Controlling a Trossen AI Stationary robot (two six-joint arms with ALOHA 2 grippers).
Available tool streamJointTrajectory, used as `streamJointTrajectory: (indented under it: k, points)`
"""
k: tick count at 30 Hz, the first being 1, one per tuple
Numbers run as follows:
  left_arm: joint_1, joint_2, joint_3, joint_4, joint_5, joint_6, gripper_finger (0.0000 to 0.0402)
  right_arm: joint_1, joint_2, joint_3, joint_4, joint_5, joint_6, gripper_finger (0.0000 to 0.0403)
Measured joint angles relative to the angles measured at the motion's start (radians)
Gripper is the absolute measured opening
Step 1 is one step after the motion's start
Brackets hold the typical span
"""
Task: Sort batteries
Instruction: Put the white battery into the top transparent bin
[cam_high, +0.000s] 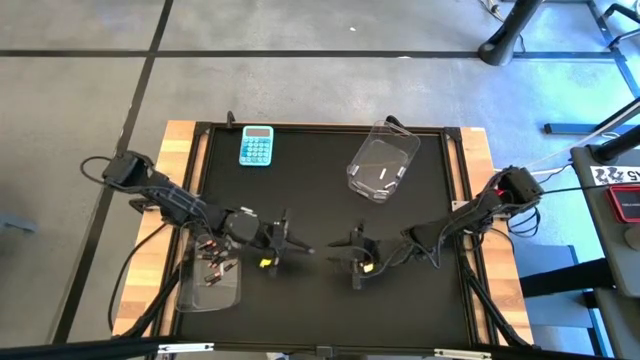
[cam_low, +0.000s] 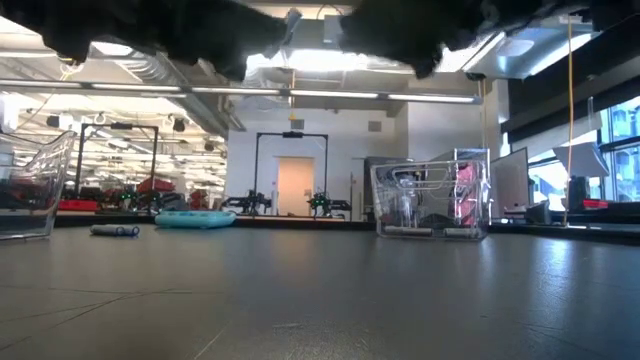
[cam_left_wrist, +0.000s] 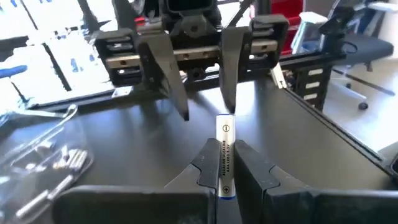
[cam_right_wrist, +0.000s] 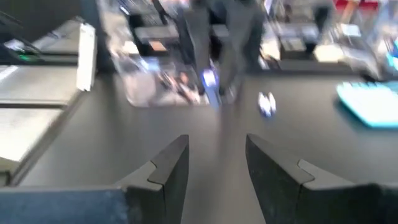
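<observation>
My left gripper (cam_high: 303, 247) is over the middle of the black mat, shut on a silvery-white battery (cam_left_wrist: 225, 146). My right gripper (cam_high: 335, 250) faces it from the table's right, open. In the left wrist view the battery's free end lies just under one right fingertip (cam_left_wrist: 227, 115); I cannot tell whether they touch. Dark-and-red batteries (cam_high: 213, 268) lie in the clear bin (cam_high: 205, 290) at the near left. Silvery batteries lie in the clear bin (cam_high: 405, 150) at the far right. Two more batteries lie on the mat. My left gripper pinches the silvery-white battery between its two fingers (cam_left_wrist: 205, 168), holding the battery's rear half (cam_left_wrist: 224, 180). The battery lies along the fingers, and its free end (cam_left_wrist: 226, 127) sticks out toward the right gripper. It is held level, lifted clear of the mat.
A light-blue calculator (cam_high: 256, 146) lies at the mat's far left. The mat sits in a raised black frame (cam_high: 455, 200) on a wooden table. The mat (cam_high: 300, 190) between the grippers and the far bin is bare. Room furniture shows beyond the table.
</observation>
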Motion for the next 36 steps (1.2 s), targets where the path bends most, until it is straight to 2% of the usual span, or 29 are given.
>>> streamJointTrajectory:
  k: [7, 10, 16, 21, 30, 33, 36]
  points:
    - [-0.032, 0.027, 0.059, -0.008, 0.0, 0.038, 0.0016, -0.021, 0.044, 0.003, 0.268, -0.081, -0.244, 0.016]
    - [-0.03, 0.027, 0.065, 0.0, -0.001, 0.045, 0.0016, -0.042, 0.053, 0.033, 0.268, -0.184, -0.263, 0.016]
    - [-0.031, 0.026, 0.065, 0.018, -0.001, 0.06, 0.0016, -0.078, 0.098, 0.094, 0.228, -0.257, -0.282, 0.016]
    - [-0.034, 0.026, 0.065, 0.015, -0.001, 0.058, 0.0016, -0.083, 0.106, 0.101, 0.207, -0.256, -0.289, 0.0133]
    - [-0.037, 0.026, 0.064, 0.008, -0.003, 0.054, 0.0017, -0.082, 0.106, 0.102, 0.174, -0.247, -0.291, 0.0027]
    - [-0.037, 0.027, 0.064, 0.002, -0.004, 0.04, 0.0018, -0.077, 0.105, 0.102, 0.152, -0.186, -0.287, 0.0026]
    - [-0.034, 0.027, 0.064, -0.009, -0.008, -0.004, 0.0039, -0.068, 0.09, 0.103, 0.122, -0.145, -0.28, 0.0026]
